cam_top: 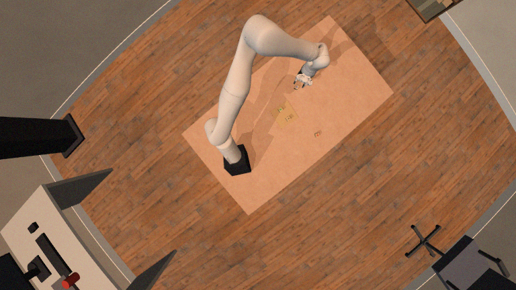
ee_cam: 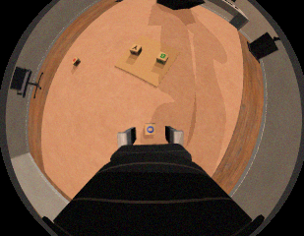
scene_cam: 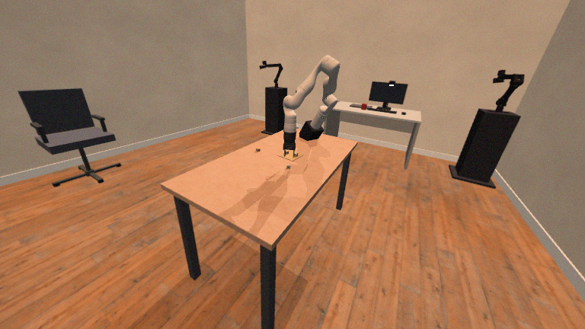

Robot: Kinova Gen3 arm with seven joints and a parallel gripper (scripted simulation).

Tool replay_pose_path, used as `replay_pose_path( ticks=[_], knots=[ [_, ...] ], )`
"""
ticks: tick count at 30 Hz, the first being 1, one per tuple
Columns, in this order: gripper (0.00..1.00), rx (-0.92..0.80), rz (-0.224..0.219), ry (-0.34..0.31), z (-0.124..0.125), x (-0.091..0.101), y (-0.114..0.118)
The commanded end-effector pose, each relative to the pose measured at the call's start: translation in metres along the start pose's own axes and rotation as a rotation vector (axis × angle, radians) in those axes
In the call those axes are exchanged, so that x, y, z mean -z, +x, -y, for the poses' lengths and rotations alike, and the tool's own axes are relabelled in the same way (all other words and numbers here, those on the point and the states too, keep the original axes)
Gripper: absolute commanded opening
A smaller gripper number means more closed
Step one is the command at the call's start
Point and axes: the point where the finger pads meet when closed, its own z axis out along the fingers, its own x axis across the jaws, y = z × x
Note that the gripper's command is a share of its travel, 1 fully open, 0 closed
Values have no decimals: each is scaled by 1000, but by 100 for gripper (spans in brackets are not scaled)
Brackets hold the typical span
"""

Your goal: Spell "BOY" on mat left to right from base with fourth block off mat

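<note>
The block with a blue O [ee_cam: 150,129] [cam_top: 296,86] [scene_cam: 288,167] lies on the table, off the mat. My gripper [ee_cam: 151,133] [cam_top: 299,84] is open and empty above it, with one finger to each side in the wrist view. A green-lettered block [ee_cam: 162,58] [cam_top: 280,109] and a black-lettered block [ee_cam: 136,49] [cam_top: 288,118] stand apart on the tan mat [ee_cam: 151,79] [cam_top: 283,123] [scene_cam: 292,158]. Seen from the base, green is left. The black letter looks like an A; the green one is too small to read surely. A red-lettered block [ee_cam: 76,61] [cam_top: 317,134] [scene_cam: 257,150] lies off the mat.
The arm's black base [cam_top: 237,161] [scene_cam: 311,130] stands on the table [cam_top: 342,92] [scene_cam: 224,179] beyond the mat, seen from the gripper. The arm's shadow crosses part of the table. A desk, a chair, a shelf and dark pedestals stand away from the table.
</note>
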Motion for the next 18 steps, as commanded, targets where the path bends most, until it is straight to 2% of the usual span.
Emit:
replay_pose_path(
  ticks=[1, 18],
  knots=[
    [100, 0, 2, -2, -1, 1, -1],
    [100, 0, 1, -2, -1, -3, -1]
  ],
)
